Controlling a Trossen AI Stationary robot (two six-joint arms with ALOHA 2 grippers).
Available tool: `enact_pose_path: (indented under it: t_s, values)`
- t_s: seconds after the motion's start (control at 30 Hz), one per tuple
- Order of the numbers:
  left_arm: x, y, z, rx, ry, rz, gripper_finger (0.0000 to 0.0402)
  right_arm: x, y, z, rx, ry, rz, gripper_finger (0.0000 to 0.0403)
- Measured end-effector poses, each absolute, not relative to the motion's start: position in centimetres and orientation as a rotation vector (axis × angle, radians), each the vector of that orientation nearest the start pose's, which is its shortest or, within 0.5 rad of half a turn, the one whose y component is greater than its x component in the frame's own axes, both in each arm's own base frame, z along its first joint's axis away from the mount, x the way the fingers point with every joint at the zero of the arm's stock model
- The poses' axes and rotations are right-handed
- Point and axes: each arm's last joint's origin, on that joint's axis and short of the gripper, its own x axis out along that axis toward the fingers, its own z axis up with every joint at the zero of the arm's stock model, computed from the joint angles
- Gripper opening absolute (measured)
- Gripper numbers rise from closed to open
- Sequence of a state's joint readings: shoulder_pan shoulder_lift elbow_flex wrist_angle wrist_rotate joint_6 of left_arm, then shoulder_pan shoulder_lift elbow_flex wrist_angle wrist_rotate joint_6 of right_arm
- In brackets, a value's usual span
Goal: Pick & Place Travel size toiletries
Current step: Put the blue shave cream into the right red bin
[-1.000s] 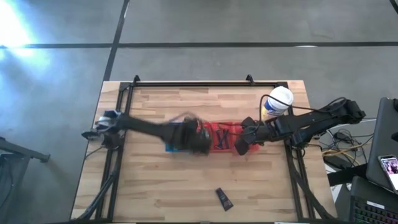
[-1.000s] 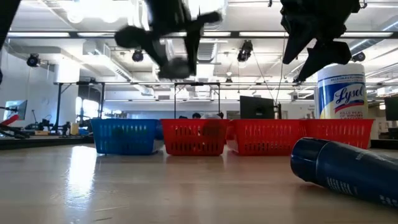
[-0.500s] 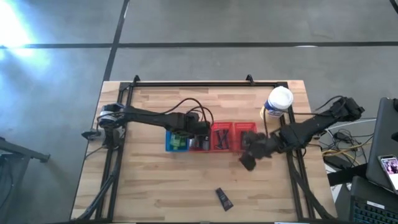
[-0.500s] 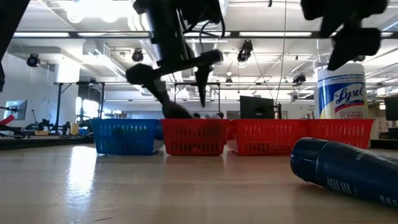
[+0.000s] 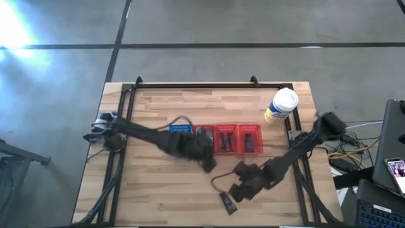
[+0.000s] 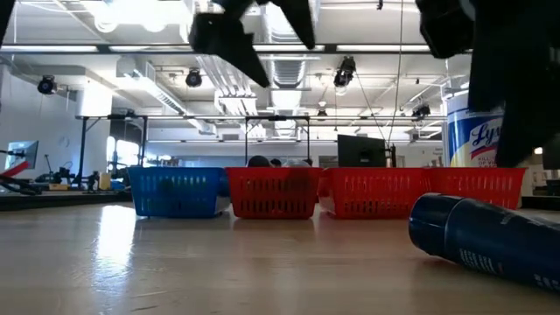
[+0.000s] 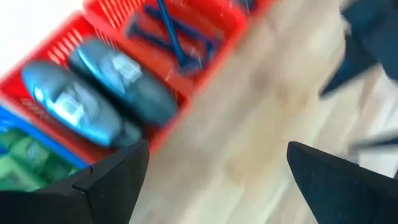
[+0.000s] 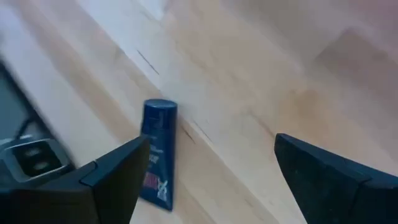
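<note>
One dark blue tube (image 5: pixel 228 202) lies on its side on the bare wood near the table's near edge; it also fills the low view's foreground as the tube (image 6: pixel 486 238). My right gripper (image 5: pixel 240 189) hovers open just beside it, with the tube (image 8: pixel 157 154) ahead of its fingers. My left gripper (image 5: pixel 207 161) is open and empty, just on the near side of the basket row. Grey oval sticks (image 7: pixel 99 93) lie in one red basket, dark razors (image 7: pixel 177 37) in the neighbouring red one, green bottles (image 7: pixel 25 165) in the blue one.
A row of baskets runs across the table's middle: blue basket (image 5: pixel 180 130), then three red baskets (image 5: pixel 226 140). A white-and-yellow canister (image 5: pixel 281 104) stands toward the far right corner. Bare wood lies between the baskets and the near edge. A black frame rims the table (image 5: pixel 190 85).
My right gripper has swung from above the right-hand red baskets toward the near edge and now hangs close by the lying tube. My left gripper has pulled back from over the baskets toward the near edge and risen. The tube and baskets have stayed in place.
</note>
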State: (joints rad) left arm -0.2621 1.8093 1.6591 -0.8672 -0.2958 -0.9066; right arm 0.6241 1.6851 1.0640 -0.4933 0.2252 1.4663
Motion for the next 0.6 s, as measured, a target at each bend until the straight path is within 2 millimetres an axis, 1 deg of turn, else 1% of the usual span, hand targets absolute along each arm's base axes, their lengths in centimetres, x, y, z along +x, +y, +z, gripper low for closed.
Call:
enact_pose_path:
  t_s: [0.1,0.17,0.3,0.4,0.47,0.53,0.6]
  values:
    - [35.6,-11.8,29.9,-0.478,0.941,0.404,0.0384,28.5,20.2,17.6,0.845,1.046,-0.485,0.0334]
    - [34.3,-13.5,29.9,-0.447,0.970,0.369,0.0385,30.0,21.3,17.3,0.850,1.052,-0.485,0.0334]
    - [32.0,-15.9,30.1,-0.400,0.970,0.316,0.0384,32.2,23.0,16.5,0.841,1.127,-0.516,0.0342]
    - [30.5,-16.7,30.3,-0.373,0.952,0.300,0.0385,33.0,23.7,15.6,0.816,1.200,-0.592,0.0341]
    - [29.6,-16.8,30.2,-0.369,0.939,0.307,0.0385,33.5,24.0,14.8,0.802,1.243,-0.611,0.0328]
    - [28.8,-16.6,29.9,-0.369,0.938,0.320,0.0384,34.0,23.9,14.3,0.797,1.264,-0.619,0.0301]
    - [28.0,-16.2,29.6,-0.382,0.932,0.326,0.0383,34.5,23.7,14.0,0.800,1.282,-0.626,0.0261]
